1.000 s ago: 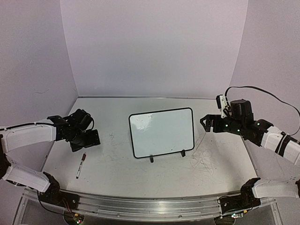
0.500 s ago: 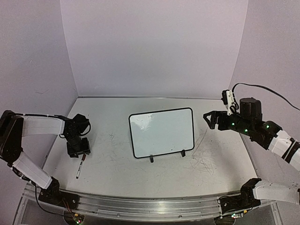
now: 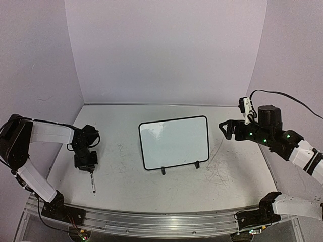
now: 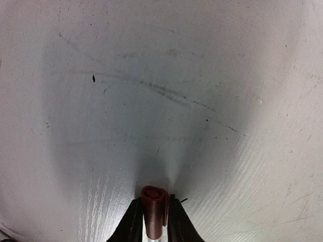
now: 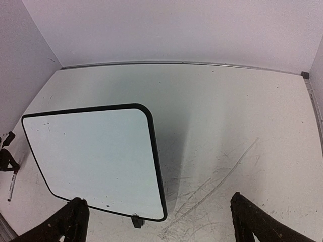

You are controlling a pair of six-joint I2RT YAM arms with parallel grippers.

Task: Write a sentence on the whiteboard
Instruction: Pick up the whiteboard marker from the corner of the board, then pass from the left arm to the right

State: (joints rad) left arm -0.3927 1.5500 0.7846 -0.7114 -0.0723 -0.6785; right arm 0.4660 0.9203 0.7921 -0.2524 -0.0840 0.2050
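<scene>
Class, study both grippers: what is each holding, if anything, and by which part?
The left gripper pinches the marker by its dark red end, between its two fingers. The right gripper is open and holds nothing.

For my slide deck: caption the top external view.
Left tool pinches the marker on the table; whiteboard stands blank.

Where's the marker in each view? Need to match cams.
Top external: marker lower left, on the table left of the whiteboard.
Left wrist: marker bottom centre, in the left pincer.
Right wrist: marker at far left edge.
Shared landmark: whiteboard, top and right wrist only.
</scene>
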